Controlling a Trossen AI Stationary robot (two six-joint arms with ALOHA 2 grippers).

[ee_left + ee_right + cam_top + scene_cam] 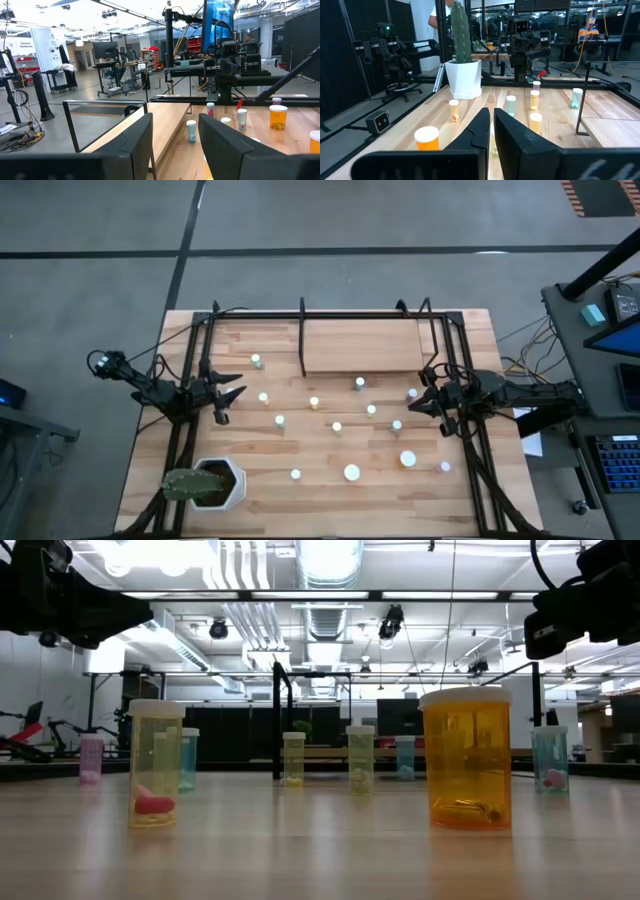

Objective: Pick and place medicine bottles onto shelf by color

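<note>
Bottles (small, pale-capped) (337, 426) all wait on the worktop; right claw (424, 402) shut empty, left claw (226, 392) half-open, next choosing one.

In the high view the medicine bottles (337, 426) are too small to tell their colours. The bottom edge of that frame cuts off the worktop (330, 460). In the low view both arms are cropped by the top corners, and the shelf (362, 345) is visible behind the bottles there.
</note>
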